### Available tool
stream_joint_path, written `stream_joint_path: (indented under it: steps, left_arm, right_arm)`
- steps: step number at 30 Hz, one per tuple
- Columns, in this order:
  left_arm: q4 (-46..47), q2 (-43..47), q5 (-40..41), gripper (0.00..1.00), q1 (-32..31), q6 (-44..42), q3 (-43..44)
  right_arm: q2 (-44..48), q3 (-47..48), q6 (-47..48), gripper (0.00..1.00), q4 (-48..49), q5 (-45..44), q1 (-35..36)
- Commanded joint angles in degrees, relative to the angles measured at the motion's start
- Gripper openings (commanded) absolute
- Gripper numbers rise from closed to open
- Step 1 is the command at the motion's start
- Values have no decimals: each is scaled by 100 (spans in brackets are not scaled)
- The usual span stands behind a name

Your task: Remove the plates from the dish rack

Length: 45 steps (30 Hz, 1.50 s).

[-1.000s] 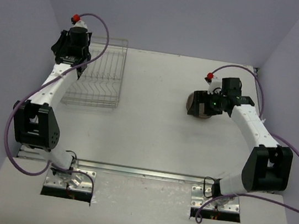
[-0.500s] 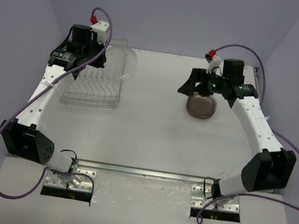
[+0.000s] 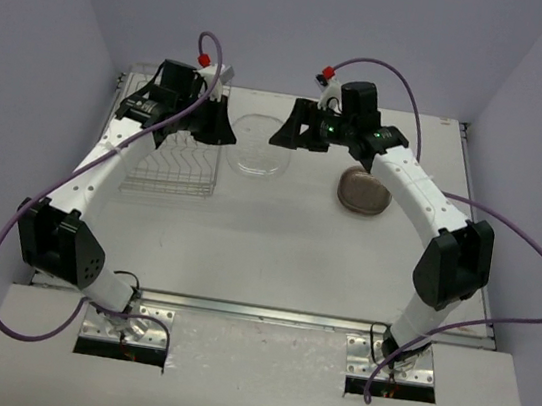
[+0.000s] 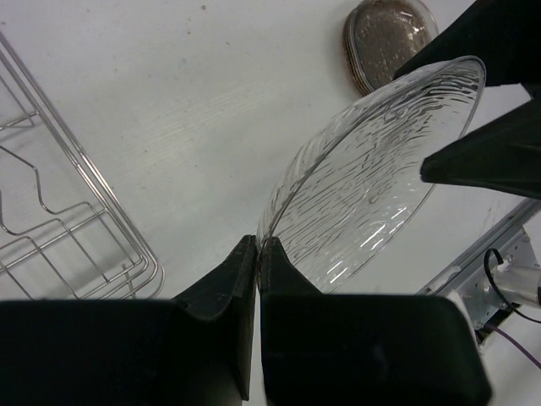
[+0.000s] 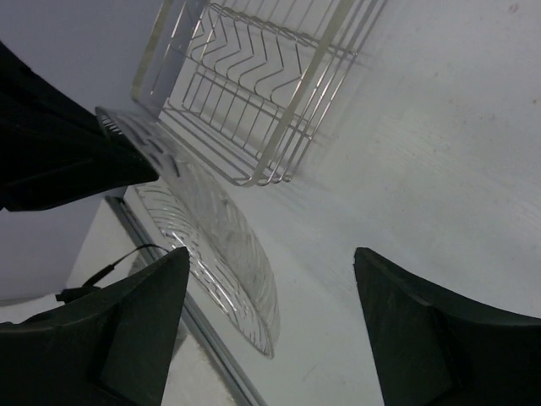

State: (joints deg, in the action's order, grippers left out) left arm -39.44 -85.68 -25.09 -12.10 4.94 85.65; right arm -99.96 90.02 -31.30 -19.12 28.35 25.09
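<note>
above the table (image 3: pixel 274 254), left gripper (image 4: pixel 257 247) pinches plate (image 4: pixel 368 190).

Bright, even overhead light casts soft shadows on the table (image 3: pixel 275 244), with glints on the clear plate (image 4: pixel 372 186).

Top view overhead; wrist views close, sharing clear plate (image 4: pixel 372 182).

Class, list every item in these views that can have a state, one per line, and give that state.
clear plate: lifted off the table, tilted.
left end effector: shut on the clear plate's rim.
right end effector: open, close to the clear plate, not gripping it.
dish rack: upright on the table, no plates seen in it.
stacked plates: lying flat on the table.
</note>
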Motion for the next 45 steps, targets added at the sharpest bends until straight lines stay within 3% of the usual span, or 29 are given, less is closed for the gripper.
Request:
stream_joint_path:
  steps: [1, 3, 10, 11, 12, 14, 15, 16, 17, 18, 24, 30, 35, 45]
  left_arm:
    - [332, 68, -244, 0, -21, 182, -42]
    - [356, 101, -200, 0, -21, 190, -96]
    - [413, 123, -170, 0, -21, 230, -233]
    - [416, 132, -156, 1, -21, 244, -233]
    - [399, 139, -123, 7, -21, 242, -231]
    - [364, 142, -47, 30, -12, 216, -196]
    - [347, 164, 55, 48, -11, 211, -190]
    - [334, 212, 385, 74, -4, 225, -197]
    - [309, 218, 425, 89, 4, 242, -190]
    - [283, 233, 562, 99, 6, 251, -189]
    - [60, 218, 1103, 100, 295, 147, -162]
    - [116, 153, 976, 100, 344, 182, -167]
    - [18, -61, 958, 100, 348, 161, 41]
    - [-40, -16, 1070, 100, 357, 112, 13]
  right_arm:
    - [-1, 114, -245, 71, 163, -304, 127]
    - [60, -61, -237, 60, 219, -376, 127]
    - [217, -478, -135, 11, 299, -389, 134]
    - [236, -524, -104, 1, 271, -420, 127]
    - [261, -540, -55, 0, 234, -429, 127]
    - [318, -565, 82, 0, 178, -484, 124]
    - [367, -615, 159, 0, 150, -510, 106]
    - [450, -656, 276, 0, 68, -538, 78]
    - [513, -661, 290, 0, 58, -541, 37]
    - [575, -692, 434, 0, 5, -541, -30]
    - [1066, -1250, 1336, 0, -961, -50, -1724]
    - [504, -980, 3095, 0, -2292, 461, -3357]
    - [-251, -533, 3830, 0, -2992, 785, -3790]
    - [-1548, 538, 3384, 0, -3282, 1422, -3992]
